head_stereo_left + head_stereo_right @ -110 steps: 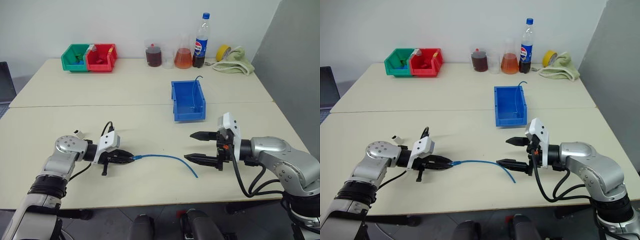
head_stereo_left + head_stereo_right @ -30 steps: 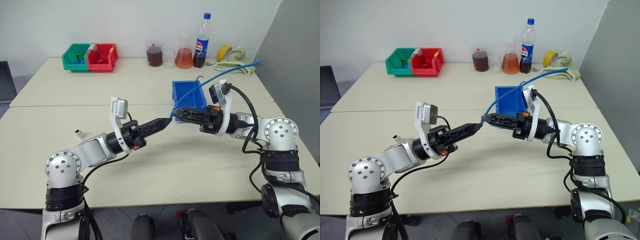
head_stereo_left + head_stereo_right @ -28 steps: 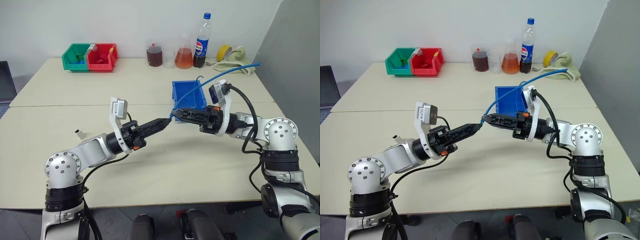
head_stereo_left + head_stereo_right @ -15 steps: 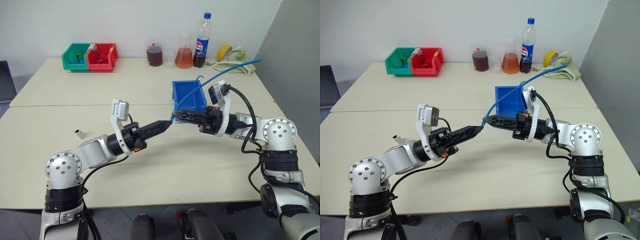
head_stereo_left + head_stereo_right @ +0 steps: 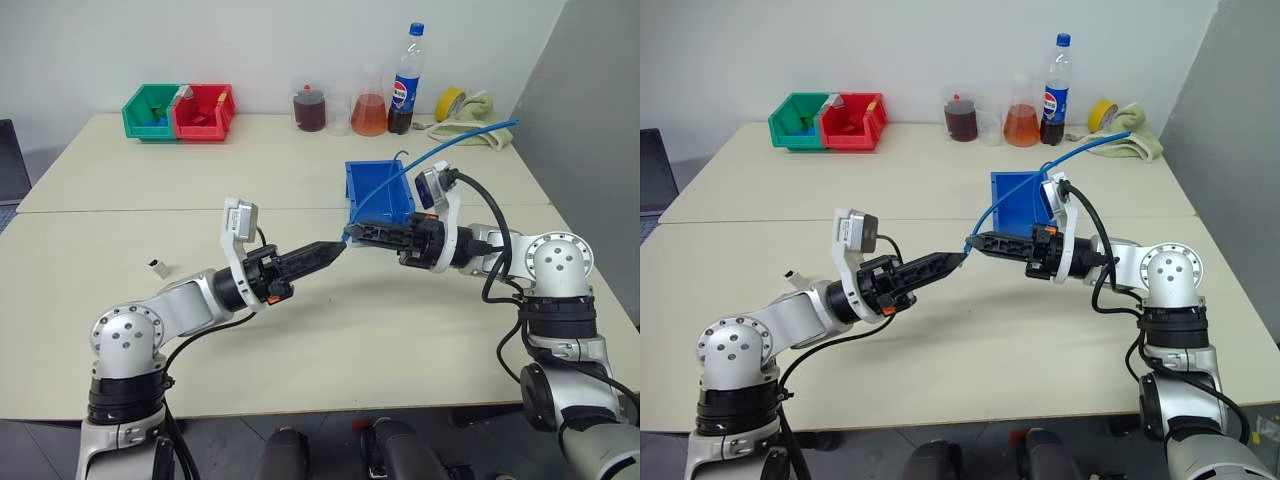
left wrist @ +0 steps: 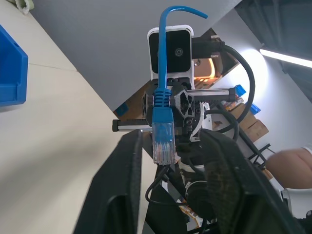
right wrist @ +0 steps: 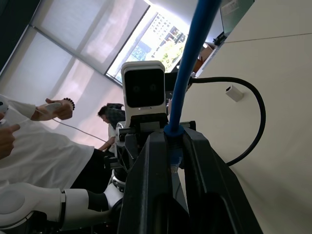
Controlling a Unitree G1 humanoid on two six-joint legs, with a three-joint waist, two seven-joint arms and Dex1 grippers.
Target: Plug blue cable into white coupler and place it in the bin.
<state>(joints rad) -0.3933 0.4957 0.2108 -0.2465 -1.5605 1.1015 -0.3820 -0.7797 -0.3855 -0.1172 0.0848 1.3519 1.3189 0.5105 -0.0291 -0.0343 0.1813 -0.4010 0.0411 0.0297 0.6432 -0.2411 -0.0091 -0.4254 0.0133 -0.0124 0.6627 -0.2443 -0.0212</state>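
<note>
You are midway through a hand-over: the right gripper (image 5: pixel 352 233) has its fingers clamped on the blue cable (image 5: pixel 420 160) just behind the plug (image 6: pixel 162 141), holding it in the air above the middle of the bench (image 5: pixel 400 330), with the rest of the cable arching back over the right arm toward the far right corner. The left gripper (image 5: pixel 338 247) points at the plug from the other side; in the left wrist view its fingers (image 6: pixel 122 195) stand apart on either side of the plug without touching it. The white coupler (image 5: pixel 158 267) lies by itself near the left edge of the bench, well apart from both grippers, so nothing is plugged in yet. The bin (image 5: pixel 379 190) sits just behind the right gripper, toward the far edge. My reading is that your next move calls for freeing the left gripper to go and fetch the coupler, then lining its socket up squarely with the plug. Keep the right grip firm, since a slipping plug would spoil the alignment.
</note>
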